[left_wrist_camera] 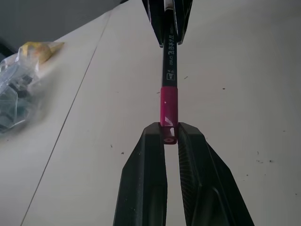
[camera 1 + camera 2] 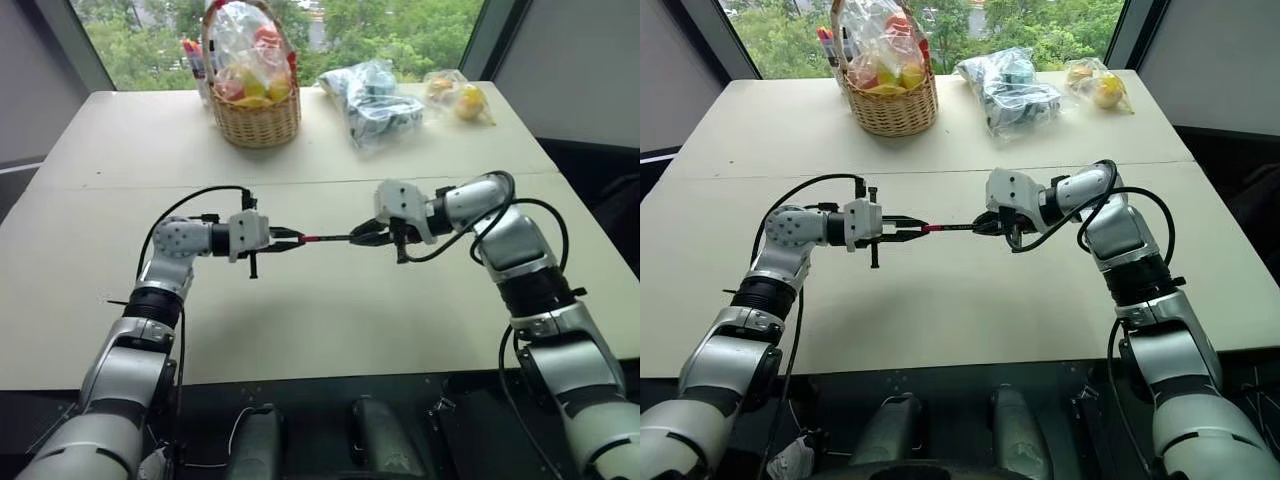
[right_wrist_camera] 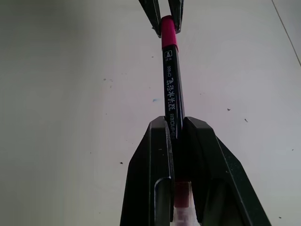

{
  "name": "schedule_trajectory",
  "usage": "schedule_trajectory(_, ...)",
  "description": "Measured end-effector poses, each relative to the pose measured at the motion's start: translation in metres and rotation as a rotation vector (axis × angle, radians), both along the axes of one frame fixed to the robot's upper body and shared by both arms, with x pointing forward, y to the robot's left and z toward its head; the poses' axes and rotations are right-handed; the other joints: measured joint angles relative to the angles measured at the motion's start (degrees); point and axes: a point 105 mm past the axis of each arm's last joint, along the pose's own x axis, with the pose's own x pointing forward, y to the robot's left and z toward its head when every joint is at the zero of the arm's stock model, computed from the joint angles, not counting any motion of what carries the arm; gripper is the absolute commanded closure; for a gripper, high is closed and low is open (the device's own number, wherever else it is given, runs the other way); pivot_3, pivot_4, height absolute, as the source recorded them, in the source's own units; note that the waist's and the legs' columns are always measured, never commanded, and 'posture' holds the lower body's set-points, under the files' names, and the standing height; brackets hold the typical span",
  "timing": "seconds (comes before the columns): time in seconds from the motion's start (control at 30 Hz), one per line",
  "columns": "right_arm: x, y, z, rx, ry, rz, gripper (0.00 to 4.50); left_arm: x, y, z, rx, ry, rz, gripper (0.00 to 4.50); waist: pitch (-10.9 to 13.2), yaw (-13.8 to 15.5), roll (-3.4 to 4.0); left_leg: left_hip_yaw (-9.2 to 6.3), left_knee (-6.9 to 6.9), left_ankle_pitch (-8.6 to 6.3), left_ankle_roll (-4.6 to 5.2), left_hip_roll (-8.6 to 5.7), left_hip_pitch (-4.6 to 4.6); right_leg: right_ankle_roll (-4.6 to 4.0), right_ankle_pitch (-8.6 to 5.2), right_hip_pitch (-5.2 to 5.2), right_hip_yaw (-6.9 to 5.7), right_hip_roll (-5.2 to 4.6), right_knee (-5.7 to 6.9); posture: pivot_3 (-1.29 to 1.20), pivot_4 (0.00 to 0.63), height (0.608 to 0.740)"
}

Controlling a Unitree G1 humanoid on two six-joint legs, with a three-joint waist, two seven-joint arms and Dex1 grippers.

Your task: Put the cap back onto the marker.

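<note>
Holding the two parts end to end above the worktop [image 2: 120, 260], we have the left claw [image 2: 290, 240] pinched shut on the cap [image 1: 169, 106] and the right claw [image 2: 366, 236] clamped on the marker [image 3: 171, 89]. Cap and marker lie on one straight line running level between the claws, so each claw faces its partner's piece head-on. In the left wrist view the cap's mouth already meets the black barrel, with no gap we can see; we judge it is on but perhaps not pressed home. What remains turns on pushing along that shared axis, neither arm being nearer. White lettering runs along the barrel, with a small square mark near the cap; we cannot read it.
</note>
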Motion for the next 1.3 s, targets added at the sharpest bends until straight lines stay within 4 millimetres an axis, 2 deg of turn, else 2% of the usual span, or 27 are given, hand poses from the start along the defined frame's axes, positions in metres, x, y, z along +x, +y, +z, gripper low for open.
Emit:
schedule_trajectory(0.37, 0.000, 0.000, 0.000, 0.044, 0.074, -0.004, 4.45, -0.003, 0.001, 0.004, 0.006, 0.000, -0.023, 4.50, 0.0, 0.0, 0.00, -0.01, 0.20, 0.00, 0.00, 0.00, -0.02, -0.01, -0.01, 0.00, 0.00, 0.01, 0.19, 0.00, 0.150, 0.740)
schedule_trajectory(0.73, 0.001, 0.000, 0.000, 0.047, 0.060, 0.002, 4.45, -0.001, 0.002, 0.007, 0.008, 0.034, -0.004, 4.50, 0.0, 0.0, 0.00, -0.04, 0.34, -0.01, 0.01, 0.00, -0.04, -0.01, -0.01, -0.01, 0.00, 0.02, 0.29, 0.00, 0.150, 0.740)
schedule_trajectory(0.8, 0.002, 0.000, 0.002, 0.049, 0.052, 0.005, 4.50, -0.001, 0.003, 0.010, 0.009, 0.026, 0.004, 3.60, 0.0, -0.1, 0.00, -0.04, 0.34, -0.01, 0.01, 0.00, -0.04, -0.01, -0.01, -0.01, 0.00, 0.02, 0.29, 0.00, 0.150, 0.740)
schedule_trajectory(0.83, 0.002, 0.003, 0.004, 0.060, 0.048, 0.020, 4.50, -0.001, 0.001, 0.013, -0.006, 0.017, 0.010, 3.29, 0.0, -0.1, 0.00, -0.05, 0.34, -0.01, 0.01, 0.00, -0.04, -0.01, -0.01, 0.00, 0.00, 0.02, 0.30, 0.00, 0.150, 0.740)
schedule_trajectory(0.93, -0.003, 0.022, 0.006, 0.076, 0.041, 0.100, 4.50, -0.006, -0.015, 0.023, -0.048, -0.030, -0.021, 1.74, 0.0, -0.2, 0.00, -0.06, 0.37, -0.01, 0.01, 0.01, -0.04, -0.01, -0.01, -0.01, 0.00, 0.03, 0.32, 0.00, 0.150, 0.740)
schedule_trajectory(1.03, 0.001, 0.010, 0.003, 0.054, 0.053, 0.081, 4.50, -0.011, -0.002, 0.028, -0.079, -0.036, 0.036, 0.22, 0.0, -0.1, 0.01, -0.06, 0.37, -0.01, 0.01, 0.01, -0.04, -0.01, -0.01, 0.00, 0.00, 0.00, 0.32, 0.00, 0.150, 0.740)
schedule_trajectory(1.17, 0.008, -0.020, 0.003, 0.016, 0.049, -0.001, 4.50, -0.021, 0.022, 0.026, -0.109, 0.006, 0.137, 0.10, 0.0, -0.1, 0.04, -0.05, 0.37, -0.01, 0.01, 0.01, -0.04, -0.01, -0.01, -0.01, 0.00, -0.02, 0.31, 0.00, 0.150, 0.740)
schedule_trajectory(1.3, 0.011, -0.036, 0.006, 0.012, 0.036, -0.046, 4.50, -0.030, 0.031, 0.029, -0.128, 0.029, 0.189, 0.10, 0.0, 0.0, 0.05, -0.05, 0.37, -0.01, 0.01, 0.01, -0.04, -0.01, -0.01, 0.00, 0.01, -0.02, 0.31, 0.00, 0.150, 0.740)
